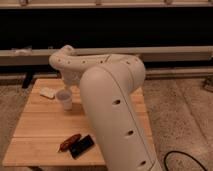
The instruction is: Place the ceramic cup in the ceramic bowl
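Gripper [70, 86] sits low over the wooden table [45, 125], directly above the ceramic cup [64, 98]. The cup stands upright on the table. No ceramic bowl is visible; placement appears not yet done.

The tabletop [45, 125] is pale wood with visible plank grain, matt. The ceramic cup [65, 99] looks smooth, whitish and dull. The robot arm [112, 100] has a smooth cream plastic shell (faint sheen); the gripper is hidden behind it. The floor [180, 120] is speckled, stone-like.
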Robot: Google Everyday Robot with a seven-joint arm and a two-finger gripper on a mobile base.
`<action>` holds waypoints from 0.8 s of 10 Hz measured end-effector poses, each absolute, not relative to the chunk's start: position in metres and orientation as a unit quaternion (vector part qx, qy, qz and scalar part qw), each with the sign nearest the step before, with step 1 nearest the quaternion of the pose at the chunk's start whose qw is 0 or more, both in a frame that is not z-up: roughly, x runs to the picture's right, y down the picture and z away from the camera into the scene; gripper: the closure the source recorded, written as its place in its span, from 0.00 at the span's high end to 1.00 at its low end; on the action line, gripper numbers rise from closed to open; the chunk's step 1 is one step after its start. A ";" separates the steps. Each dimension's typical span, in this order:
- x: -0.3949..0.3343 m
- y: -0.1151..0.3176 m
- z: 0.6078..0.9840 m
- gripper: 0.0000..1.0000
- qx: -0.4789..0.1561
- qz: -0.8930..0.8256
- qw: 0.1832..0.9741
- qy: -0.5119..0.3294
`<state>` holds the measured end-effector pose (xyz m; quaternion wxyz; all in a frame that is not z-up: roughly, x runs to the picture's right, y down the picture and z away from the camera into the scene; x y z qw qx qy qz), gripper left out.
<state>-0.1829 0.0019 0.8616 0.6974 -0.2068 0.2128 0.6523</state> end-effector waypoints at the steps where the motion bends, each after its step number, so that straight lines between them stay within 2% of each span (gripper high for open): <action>1: -0.183 0.002 0.862 0.83 -0.207 0.653 0.697 0.212; 2: -0.183 0.003 0.862 0.86 -0.208 0.653 0.697 0.212; 3: -0.183 0.002 0.862 0.84 -0.208 0.653 0.697 0.212; 5: -0.184 0.003 0.863 0.67 -0.209 0.653 0.696 0.213; 8: -0.183 0.005 0.865 0.66 -0.210 0.653 0.696 0.214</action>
